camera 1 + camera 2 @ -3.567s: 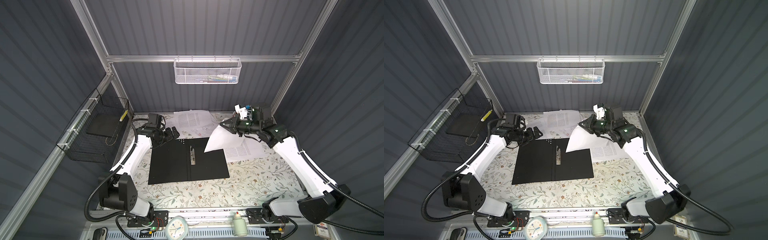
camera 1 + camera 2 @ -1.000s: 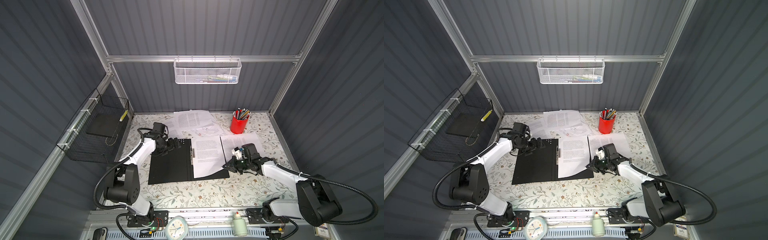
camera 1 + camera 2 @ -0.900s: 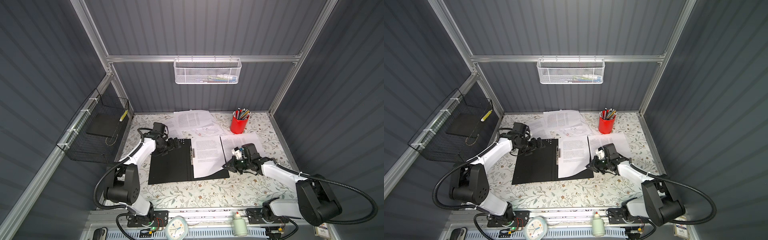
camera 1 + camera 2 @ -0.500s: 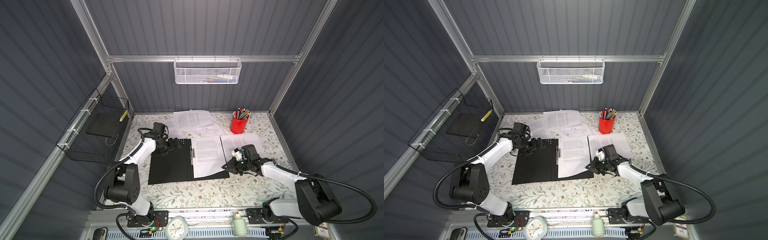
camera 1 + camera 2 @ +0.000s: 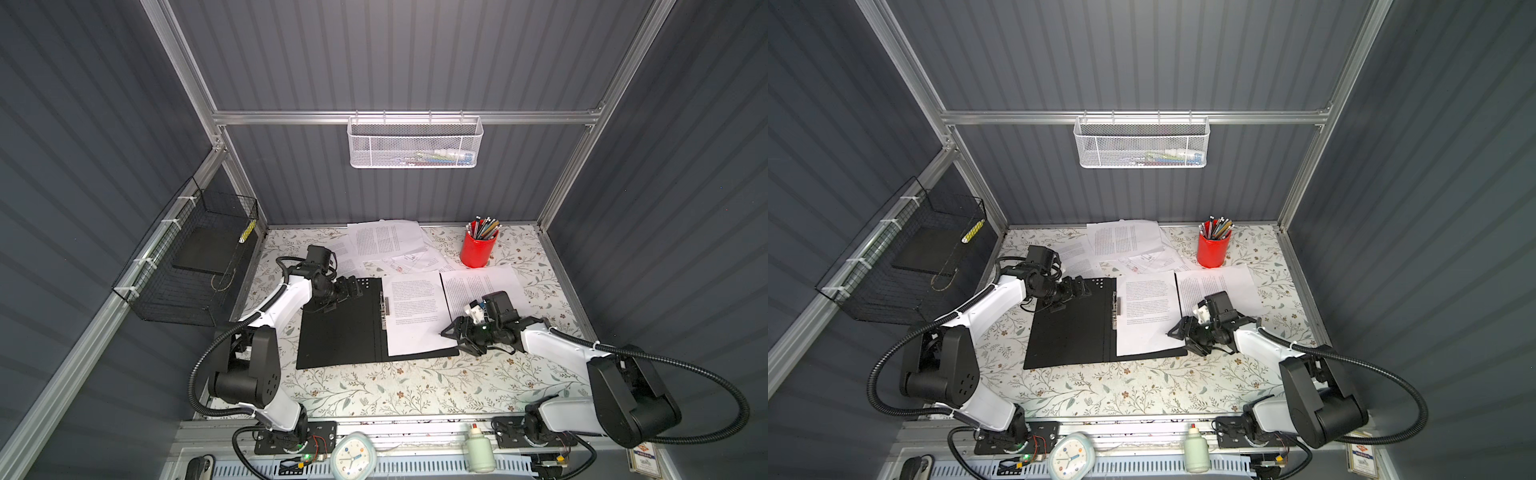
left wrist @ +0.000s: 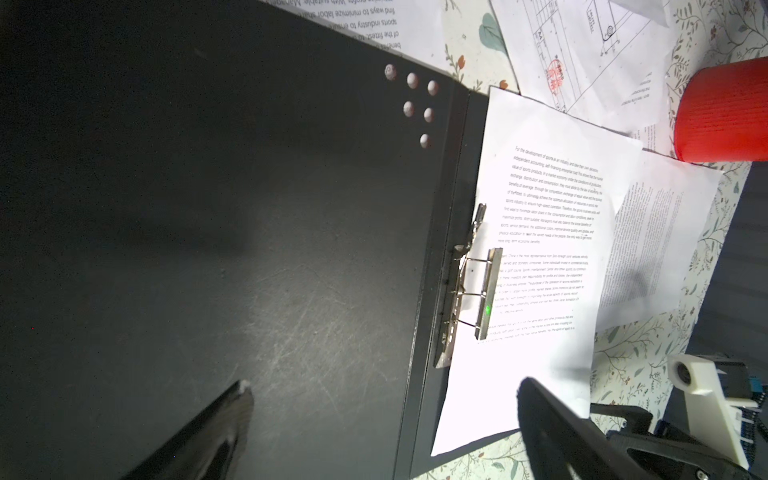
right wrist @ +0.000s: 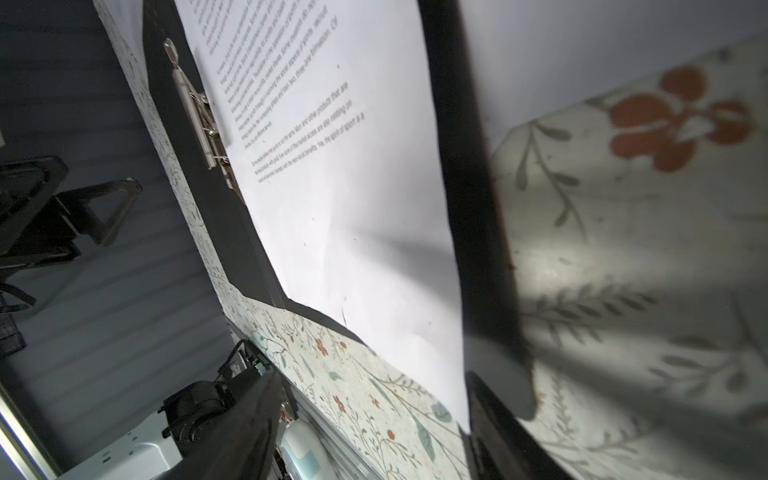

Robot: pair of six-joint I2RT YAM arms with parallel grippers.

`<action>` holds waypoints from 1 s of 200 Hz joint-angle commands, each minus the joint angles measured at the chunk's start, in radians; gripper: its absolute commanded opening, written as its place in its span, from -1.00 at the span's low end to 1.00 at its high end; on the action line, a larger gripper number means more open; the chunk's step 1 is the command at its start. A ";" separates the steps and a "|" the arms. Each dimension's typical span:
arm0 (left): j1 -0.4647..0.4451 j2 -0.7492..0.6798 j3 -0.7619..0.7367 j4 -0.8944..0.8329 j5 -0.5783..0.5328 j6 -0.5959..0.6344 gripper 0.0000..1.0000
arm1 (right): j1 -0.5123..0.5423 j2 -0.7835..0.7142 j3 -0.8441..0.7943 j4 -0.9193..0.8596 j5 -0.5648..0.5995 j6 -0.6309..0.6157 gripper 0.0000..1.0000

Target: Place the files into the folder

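We see the folder [image 5: 338,328] lying open and flat on the flowered counter [image 5: 374,388], black inside facing up. A cluster of small pale dots [image 6: 415,104] marks the far corner of its left half. One printed sheet [image 5: 415,318] lies on the folder's right half, its inner edge along the metal spine clip [image 6: 469,286]. The clip's bar sits over that margin, though we cannot tell whether it presses the paper down.

A second sheet [image 5: 478,286] lies on the counter just beside the folder's right edge, with the right arm's wrist above its near part. More of the files [image 5: 382,239] overlap one another at the back of the counter, among them a line diagram page [image 6: 582,54]. A red pencil cup [image 5: 478,249] stands next to them.

The right gripper [image 5: 457,341] sits low at the near right corner of the folder, released, its jaws apart. In the right wrist view the printed sheet's outer corner lies between its fingers [image 7: 241,428], close to one of them and pinched by neither.

The left gripper [image 5: 348,294] hovers over the far left part of the folder, spread wide and grasping nothing. In the left wrist view we see its fingers [image 6: 216,432] well apart above the black cover.
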 commanded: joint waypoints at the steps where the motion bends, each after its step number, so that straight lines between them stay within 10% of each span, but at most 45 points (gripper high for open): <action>1: 0.002 0.015 0.022 0.001 0.020 0.015 0.99 | 0.001 0.008 0.037 -0.108 0.068 -0.037 0.48; 83: -0.068 0.007 0.058 -0.013 0.011 -0.004 0.99 | -0.021 -0.082 0.131 -0.215 0.224 -0.115 0.98; 200: -0.232 0.060 0.086 0.004 -0.070 -0.053 0.99 | -0.140 -0.083 0.194 -0.197 0.322 -0.186 0.98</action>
